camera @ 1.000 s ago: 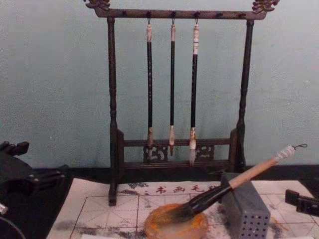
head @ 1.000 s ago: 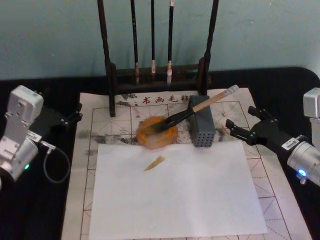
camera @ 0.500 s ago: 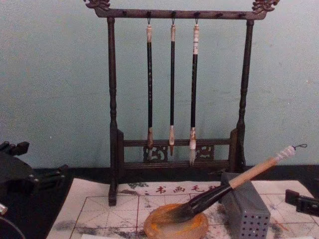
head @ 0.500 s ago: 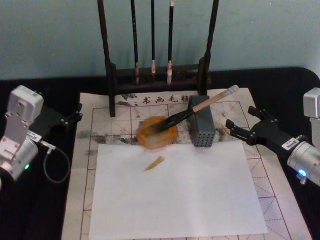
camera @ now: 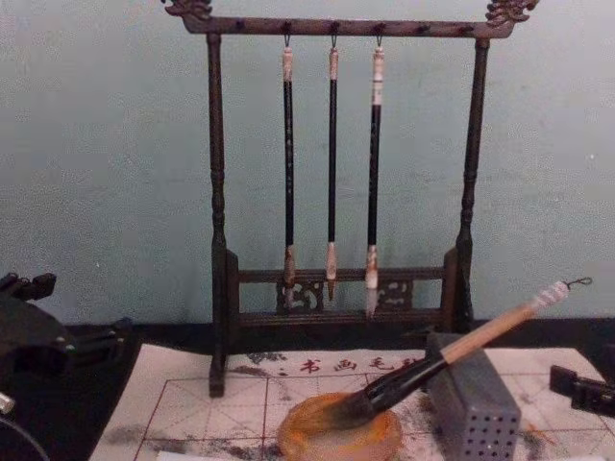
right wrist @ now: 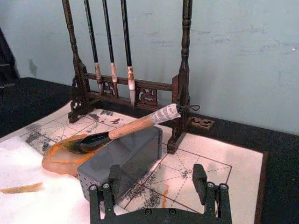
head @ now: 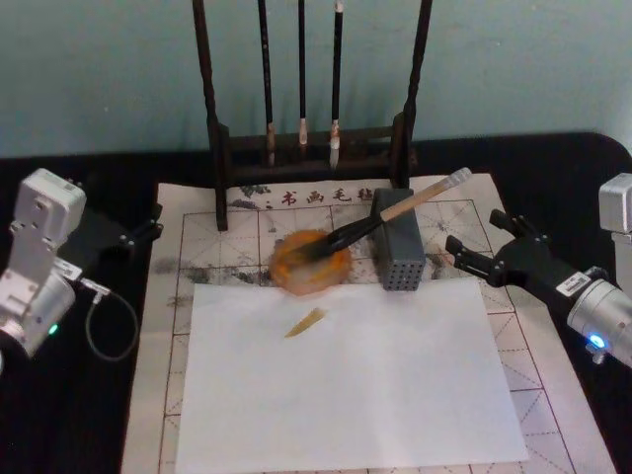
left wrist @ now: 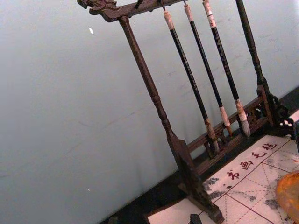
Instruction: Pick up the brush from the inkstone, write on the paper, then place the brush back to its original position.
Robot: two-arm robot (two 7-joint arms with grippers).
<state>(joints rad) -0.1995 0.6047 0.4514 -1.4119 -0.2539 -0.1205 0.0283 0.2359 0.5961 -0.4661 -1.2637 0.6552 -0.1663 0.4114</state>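
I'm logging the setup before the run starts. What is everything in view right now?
brush: one, pale handle, dark bristles in the inkstone, shaft leaning on the grey block
inkstone: one, orange, left of the grey block
grey block: one, holes in its end
paper: one, red-gridded, ink-smudged
white sheet: one, on the paper, bearing an amber streak
brush rack: one, dark wood, at the back
hanging brushes: three, slim, black-shafted
left gripper: off the paper's left edge
right gripper: open, empty, right of the grey block
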